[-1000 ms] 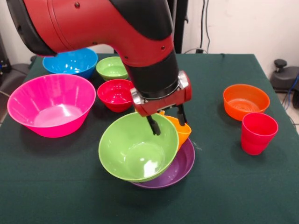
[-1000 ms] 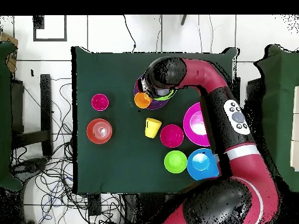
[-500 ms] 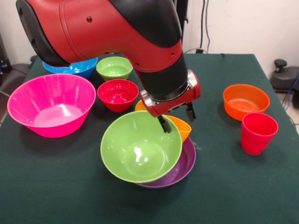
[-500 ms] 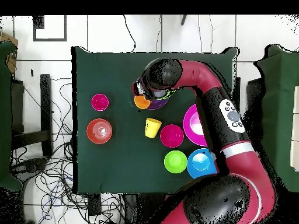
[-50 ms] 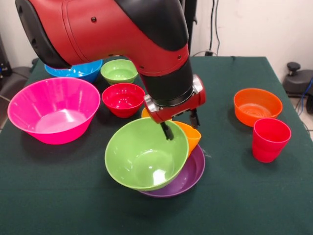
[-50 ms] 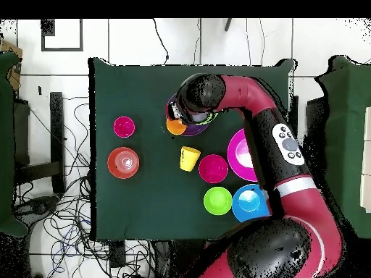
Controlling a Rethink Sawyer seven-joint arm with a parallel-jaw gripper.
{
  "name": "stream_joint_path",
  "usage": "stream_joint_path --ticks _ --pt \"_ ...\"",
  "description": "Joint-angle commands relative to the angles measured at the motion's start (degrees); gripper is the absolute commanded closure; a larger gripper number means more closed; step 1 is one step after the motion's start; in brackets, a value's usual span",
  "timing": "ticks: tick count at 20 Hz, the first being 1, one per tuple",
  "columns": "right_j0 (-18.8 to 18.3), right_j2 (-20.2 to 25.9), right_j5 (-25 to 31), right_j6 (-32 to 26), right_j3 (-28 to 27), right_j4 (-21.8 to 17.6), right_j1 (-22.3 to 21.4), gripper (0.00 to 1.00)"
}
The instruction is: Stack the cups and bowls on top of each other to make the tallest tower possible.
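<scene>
My gripper (image 5: 180, 125) is wide open on the far rim of the large lime green bowl (image 5: 146, 155), one finger inside the bowl and one behind it. That bowl is tilted, mouth toward the camera, over the shallow purple bowl (image 5: 190, 175). An orange cup (image 5: 190, 136) leans in the purple bowl, just behind the green rim. From overhead the arm hides most of this pile; the orange cup (image 6: 176, 126) and a purple edge (image 6: 193, 132) show. The red cup (image 5: 270, 139) stands apart at the right, and a yellow cup (image 6: 190, 158) lies on its side mid-table.
The big pink bowl (image 5: 54, 110), blue bowl (image 5: 80, 71), small green bowl (image 5: 120, 71) and small red bowl (image 5: 122, 99) sit at the left and back. The small orange bowl (image 5: 257, 105) is beside the red cup. My arm (image 5: 146, 39) overhangs the centre.
My gripper swung right and slightly up with the lime green bowl, then came back a little left. The bowl's tilt shifted with it; the other pieces stayed put.
</scene>
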Motion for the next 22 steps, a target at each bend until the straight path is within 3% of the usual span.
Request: stream_joint_path --ticks 1,6,9,10,22 --pt "1.6 -5.26 0.3 -9.23 1.49 -6.81 -3.14 0.0" --pt "0.86 -6.03 -1.15 -6.86 2.12 -7.89 -3.4 0.0" --pt "0.67 -6.01 0.57 -8.73 2.29 -8.24 -3.35 0.0" --pt "0.44 -5.95 0.54 -8.95 2.43 -8.42 -3.31 1.0" --pt "-0.92 -5.82 0.19 -11.41 4.54 -9.05 -3.53 1.0"
